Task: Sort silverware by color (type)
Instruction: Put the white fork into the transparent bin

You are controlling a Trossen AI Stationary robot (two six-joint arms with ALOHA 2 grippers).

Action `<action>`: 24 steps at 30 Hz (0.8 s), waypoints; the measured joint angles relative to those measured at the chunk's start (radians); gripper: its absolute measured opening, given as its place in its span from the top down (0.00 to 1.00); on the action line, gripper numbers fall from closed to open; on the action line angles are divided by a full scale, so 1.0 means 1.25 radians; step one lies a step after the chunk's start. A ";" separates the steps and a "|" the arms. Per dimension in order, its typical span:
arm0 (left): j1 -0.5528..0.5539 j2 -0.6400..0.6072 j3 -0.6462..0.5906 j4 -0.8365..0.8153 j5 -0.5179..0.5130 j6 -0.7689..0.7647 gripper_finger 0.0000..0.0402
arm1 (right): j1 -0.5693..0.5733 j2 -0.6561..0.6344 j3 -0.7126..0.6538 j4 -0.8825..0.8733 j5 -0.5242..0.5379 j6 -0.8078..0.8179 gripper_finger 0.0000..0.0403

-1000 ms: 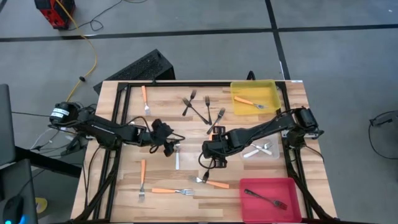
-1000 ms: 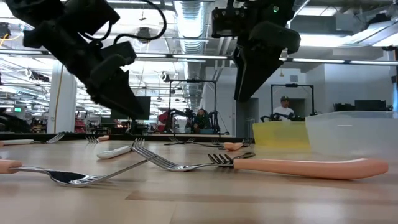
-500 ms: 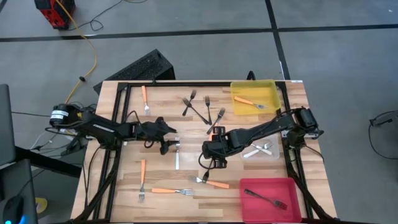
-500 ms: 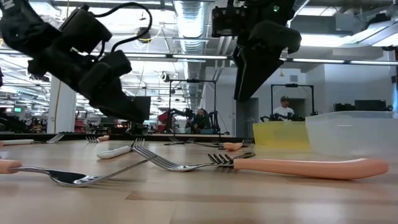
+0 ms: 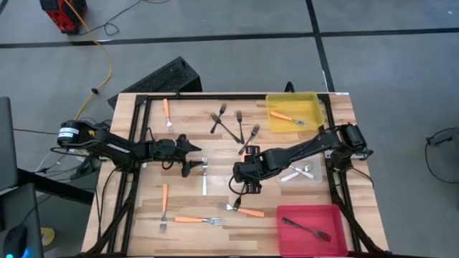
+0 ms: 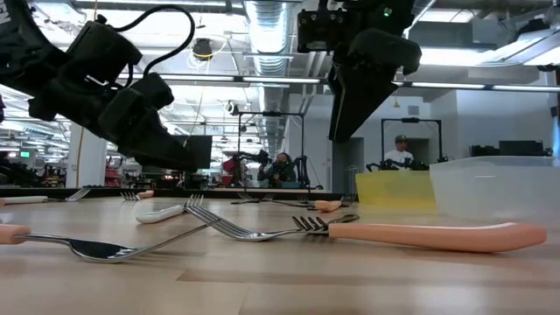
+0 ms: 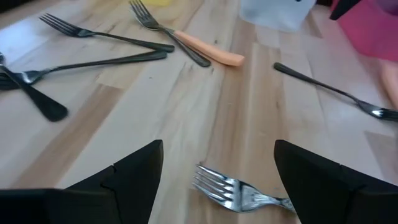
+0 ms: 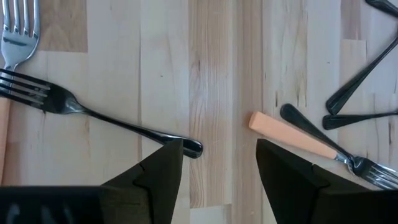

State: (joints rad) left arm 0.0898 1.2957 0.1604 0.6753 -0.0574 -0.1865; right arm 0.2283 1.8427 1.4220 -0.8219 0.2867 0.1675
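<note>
Several slim forks lie flat on the wooden table. My left gripper [image 5: 192,160] [image 7: 217,174] is open and hangs low over the table, its fingers on either side of the tines of a pale silver fork [image 7: 233,191] [image 5: 204,179] without touching it. My right gripper [image 5: 244,175] [image 8: 217,165] is open above the table's middle. Below it lies the handle end of a dark fork [image 8: 112,121], with an orange-handled fork [image 8: 289,138] beside it. In the low view both grippers [image 6: 188,157] [image 6: 346,118] hang clear of the tabletop.
Three bins stand on the table's right side: a yellow bin [image 5: 315,100] holds an orange fork, a clear bin [image 5: 315,178] holds pale forks, and a red bin [image 5: 333,215] holds a dark fork. Dark forks [image 5: 237,125] cross at the far middle. Orange forks [image 5: 167,113] [image 5: 163,204] [image 5: 197,220] lie on the left and near sides.
My left gripper has tipped from a steep downward slant to nearer level and has drawn back a little toward the table's left edge. The forks have stayed where they were.
</note>
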 joint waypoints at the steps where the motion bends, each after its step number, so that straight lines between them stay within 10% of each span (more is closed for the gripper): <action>1: 0.001 0.000 0.000 0.000 0.000 0.007 0.28 | 0.000 0.000 0.000 0.000 0.000 0.000 0.43; 24: 0.014 0.000 -0.009 0.031 0.041 0.053 0.28 | 0.000 0.001 0.000 0.012 0.000 0.006 0.43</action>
State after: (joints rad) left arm 0.1079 1.2957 0.1487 0.7139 -0.0055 -0.1207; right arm 0.2283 1.8435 1.4220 -0.8074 0.2863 0.1757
